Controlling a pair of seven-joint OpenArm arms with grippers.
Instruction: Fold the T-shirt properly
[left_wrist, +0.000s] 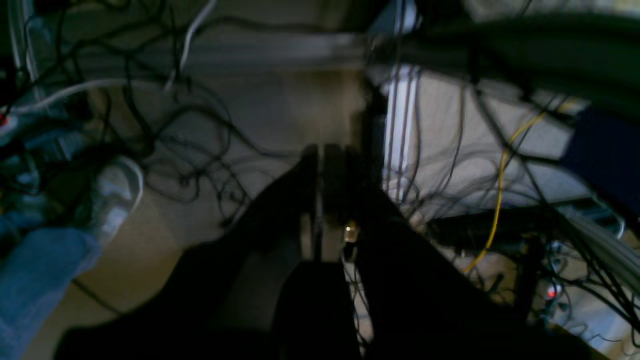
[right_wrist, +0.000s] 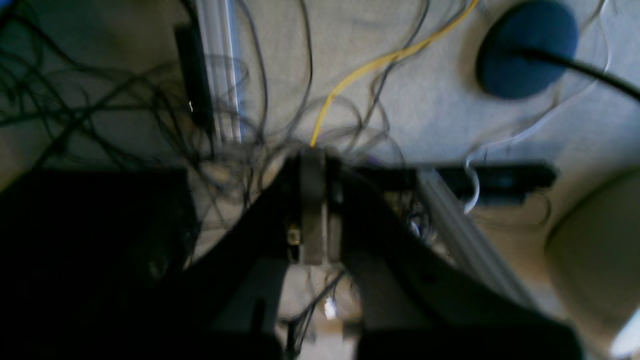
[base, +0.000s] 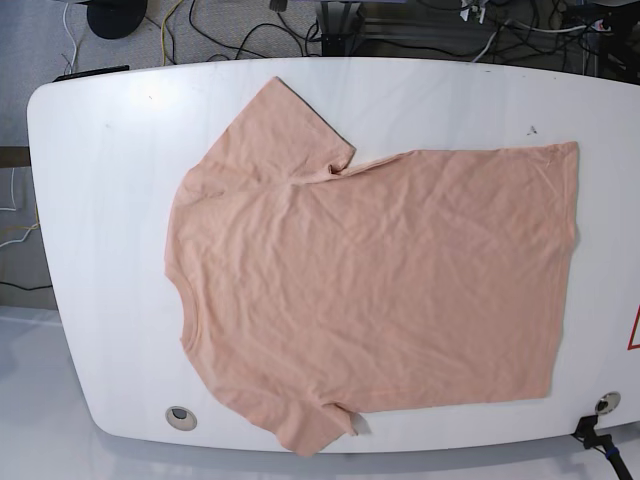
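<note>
Lying flat and unfolded across the white surface (base: 110, 130), the T-shirt (base: 380, 280) runs lengthwise side to side in the base view, neck left, hem right; neither arm shows there, so no telling which is nearer. Left gripper (left_wrist: 320, 155) and right gripper (right_wrist: 314, 160) both have fingers pressed together on nothing, dangling over the cable-strewn floor; shirt's off to the side of them somewhere.

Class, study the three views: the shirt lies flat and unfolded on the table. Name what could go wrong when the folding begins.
1. The T-shirt is wrinkled, with a crease near the upper sleeve, so folds may come out uneven.
2. The lower sleeve reaches the edge of the white table; a tug could drag it off.
3. The left hand and right hand are shut and face cables on the floor, so they must open and reposition first.
</note>
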